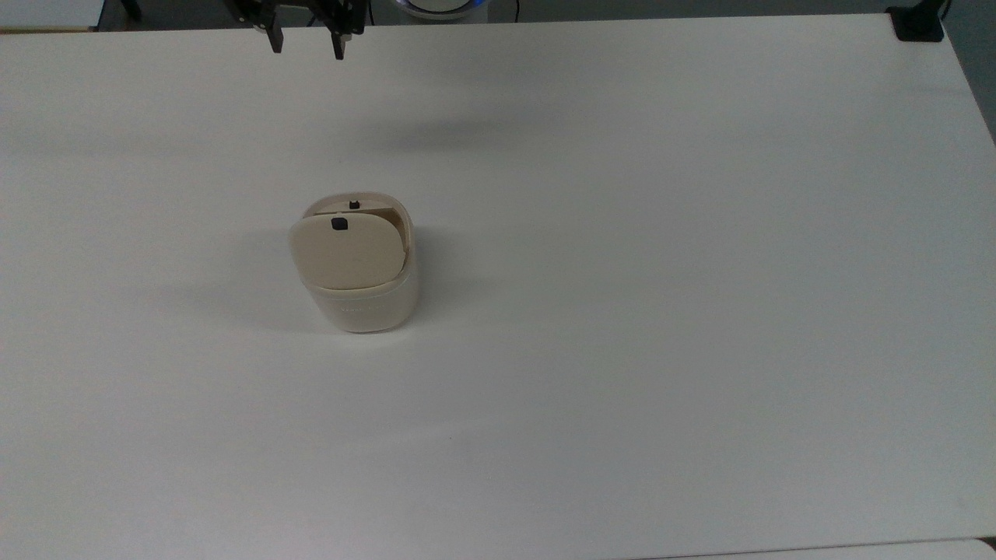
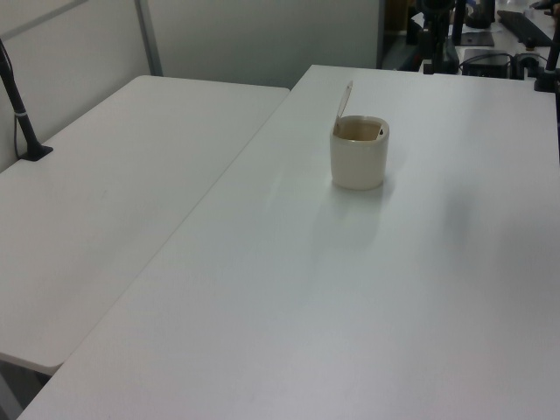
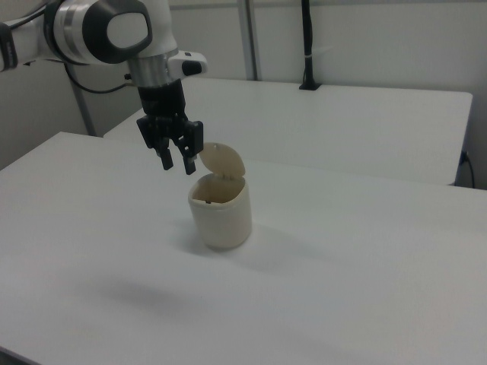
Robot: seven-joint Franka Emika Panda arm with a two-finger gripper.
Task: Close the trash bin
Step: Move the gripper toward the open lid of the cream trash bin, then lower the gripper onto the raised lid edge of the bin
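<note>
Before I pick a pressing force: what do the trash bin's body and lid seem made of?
The trash bin body looks like cream-white moulded plastic, smooth with a soft sheen and rounded corners. The lid, standing open, looks like thin, flat beige plastic with a matte finish. Neither can be confirmed by look alone.

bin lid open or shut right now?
Open. The lid stands raised off the trash bin, hinged at one edge, and the rim and hollow inside show in the left view and the right view.
</note>
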